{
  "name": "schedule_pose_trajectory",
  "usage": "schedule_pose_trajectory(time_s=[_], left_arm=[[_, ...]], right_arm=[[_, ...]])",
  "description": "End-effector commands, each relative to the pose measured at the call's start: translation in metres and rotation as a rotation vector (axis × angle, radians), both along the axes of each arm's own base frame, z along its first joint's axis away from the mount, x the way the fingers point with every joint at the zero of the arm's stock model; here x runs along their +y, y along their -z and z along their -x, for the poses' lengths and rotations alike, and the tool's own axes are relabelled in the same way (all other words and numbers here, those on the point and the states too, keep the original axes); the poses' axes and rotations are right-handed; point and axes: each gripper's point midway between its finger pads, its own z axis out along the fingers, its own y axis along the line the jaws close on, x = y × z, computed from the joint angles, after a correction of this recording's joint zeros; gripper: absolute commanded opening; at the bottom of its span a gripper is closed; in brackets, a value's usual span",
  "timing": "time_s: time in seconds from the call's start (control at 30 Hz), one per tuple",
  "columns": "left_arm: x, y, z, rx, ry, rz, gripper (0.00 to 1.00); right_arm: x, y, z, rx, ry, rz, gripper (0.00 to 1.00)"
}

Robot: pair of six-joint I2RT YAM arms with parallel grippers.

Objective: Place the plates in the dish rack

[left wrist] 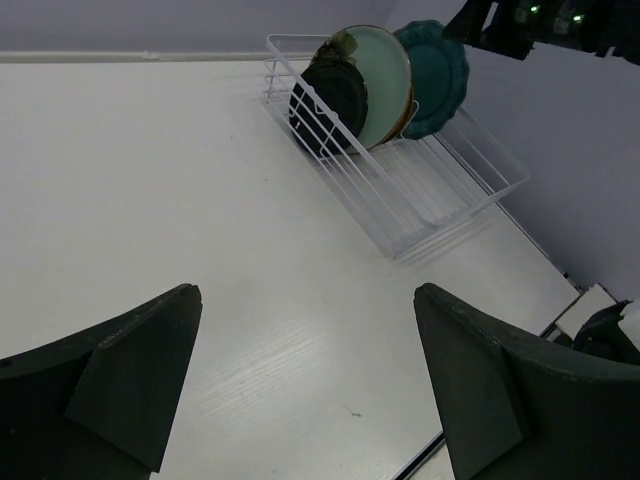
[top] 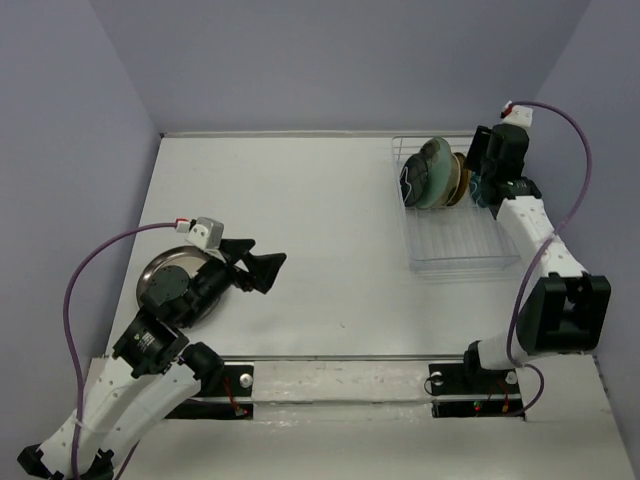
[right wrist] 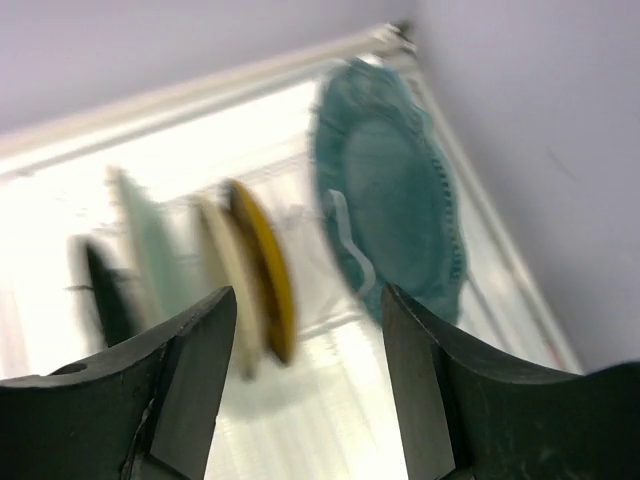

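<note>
The white wire dish rack stands at the back right. Five plates stand on edge in its far end: small black, pale aqua, cream and yellow, and teal scalloped. My right gripper is open and empty, just above the teal plate. The blurred right wrist view shows the teal plate, yellow plate, cream plate and aqua plate beyond my open gripper. The grey metallic plate lies flat at the left, partly under my left arm. My left gripper is open and empty.
The left wrist view looks across bare table to the rack with the black plate, aqua plate and teal plate; my left gripper is open. The rack's near half holds nothing. Walls enclose the table.
</note>
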Motion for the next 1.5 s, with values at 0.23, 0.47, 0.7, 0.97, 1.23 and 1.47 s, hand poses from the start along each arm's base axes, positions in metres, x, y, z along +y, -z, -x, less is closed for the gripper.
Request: schedule_pose_trajectory(time_s=[0.23,0.47,0.7,0.97,1.23,1.47], left_arm=[[0.066,-0.043,-0.014,-0.154,-0.315,0.122,0.99],[0.108,-0.056,-0.007,-0.198,-0.497,0.204,0.99],[0.108,-0.056,-0.007,-0.198,-0.496,0.202,0.99],[0.104,-0.059,-0.004,-0.207,-0.465,0.217,0.99],[0.103,-0.060,-0.001,-0.210,-0.453,0.220,0.99],[0.104,-0.063,0.002,-0.223,-0.448,0.231,0.99]], right_arm=[[0.338,-0.042,0.068,-0.057,-0.960,-0.583,0.78],[0.524,0.040,0.133,0.187,-1.232,-0.857,0.79],[0.630,0.112,0.187,0.401,-1.318,-0.963,0.79],[0.679,0.180,0.231,0.606,-1.325,-1.131,0.78],[0.709,0.214,0.242,0.677,-1.242,-1.335,0.64],[0.696,0.209,0.241,0.629,-1.169,-1.504,0.07]])
